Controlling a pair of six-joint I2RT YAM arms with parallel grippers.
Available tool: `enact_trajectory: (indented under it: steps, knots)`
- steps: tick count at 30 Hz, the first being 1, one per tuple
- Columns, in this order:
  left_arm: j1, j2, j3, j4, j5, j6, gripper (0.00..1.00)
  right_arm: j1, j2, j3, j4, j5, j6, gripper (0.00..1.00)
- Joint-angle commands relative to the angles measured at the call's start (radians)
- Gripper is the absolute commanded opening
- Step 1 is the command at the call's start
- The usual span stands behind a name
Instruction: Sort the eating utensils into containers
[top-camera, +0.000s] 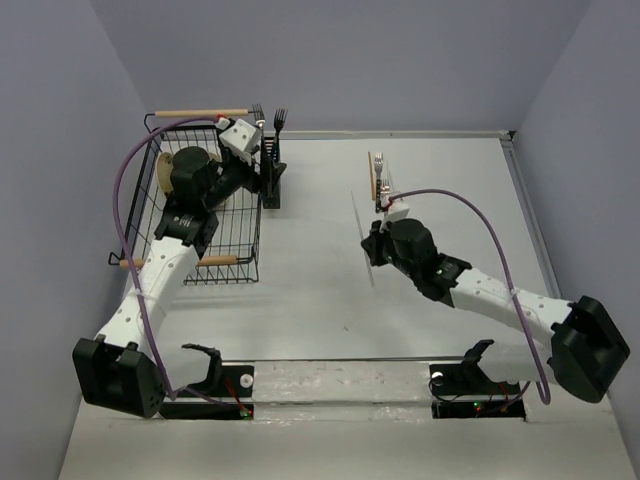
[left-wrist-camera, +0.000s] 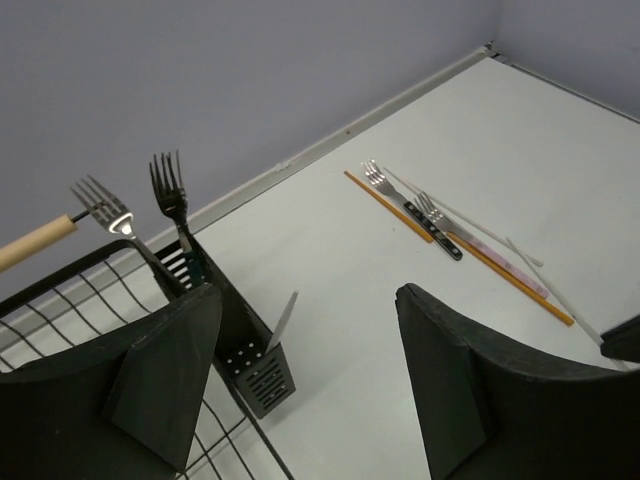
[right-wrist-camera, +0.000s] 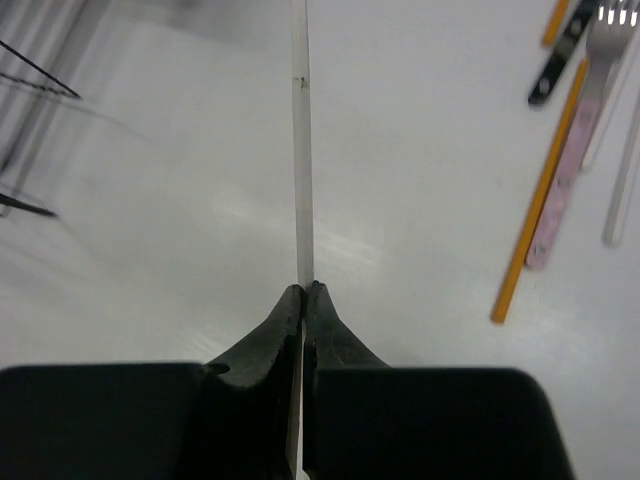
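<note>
Currently logged from my station:

1. L gripper (left-wrist-camera: 310, 400): fingers (left-wrist-camera: 165, 385) wide apart, nothing btwn them. It hangs over the rack corner, just beside the caddy.
2. R gripper (right-wrist-camera: 303, 292): tips pressed together, clamped on a pale stick (right-wrist-camera: 300, 140) near its middle. The stick runs out both ways from the fingers. In the top view it sits mid-table, btwn rack and loose pile. I can't tell if its far end touches the table (top-camera: 450, 180).
3. Caddy (left-wrist-camera: 258, 375): black, slotted, against the rack's outer wall at far L. Contents, tines up:
   - steel fork (left-wrist-camera: 105, 205)
   - dark fork (left-wrist-camera: 170, 185)
   - silver strip (left-wrist-camera: 283, 320) poking out; I can't tell what it is.
4. Rack (left-wrist-camera: 60, 290): black wire, w/ wooden handle (left-wrist-camera: 35, 240) along the top.
5. Loose pile: flat on the table near the far edge, well apart from the caddy, just R of the held stick in the R wrist view. I count:
   - dark-handled fork (left-wrist-camera: 405, 207)
   - pink-handled fork (right-wrist-camera: 570, 150)
   - orange chopstick (right-wrist-camera: 530, 225), lying alongside the pink handle, plus a second one past the dark handle
   - two white sticks (right-wrist-camera: 622, 185) at the pile's outer side.
</note>
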Motion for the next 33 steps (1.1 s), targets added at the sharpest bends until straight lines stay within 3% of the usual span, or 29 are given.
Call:
enact_trajectory:
  steps: [1, 3, 10, 15, 29, 33]
  knots:
    - [-0.044, -0.010, 0.001, 0.015, 0.110, -0.010, 0.82, 0.011, -0.074, -0.024, 0.474, -0.030, -0.166, 0.00]
    - [-0.087, -0.008, -0.007, 0.015, 0.155, 0.000, 0.82, 0.011, -0.061, -0.019, 0.607, -0.059, -0.184, 0.00]
    - [-0.141, 0.019, -0.016, 0.023, 0.241, -0.051, 0.84, 0.011, 0.023, 0.053, 0.746, -0.108, -0.217, 0.00]
    - [-0.148, 0.067, -0.021, 0.085, 0.311, -0.126, 0.84, 0.020, 0.058, 0.097, 0.743, -0.152, -0.212, 0.00]
    - [-0.188, 0.118, -0.004, 0.148, 0.291, -0.161, 0.84, 0.029, 0.083, 0.137, 0.699, -0.252, -0.210, 0.00]
    - [-0.190, 0.144, 0.011, 0.148, 0.253, -0.163, 0.73, 0.049, 0.083, 0.134, 0.710, -0.261, -0.214, 0.00]
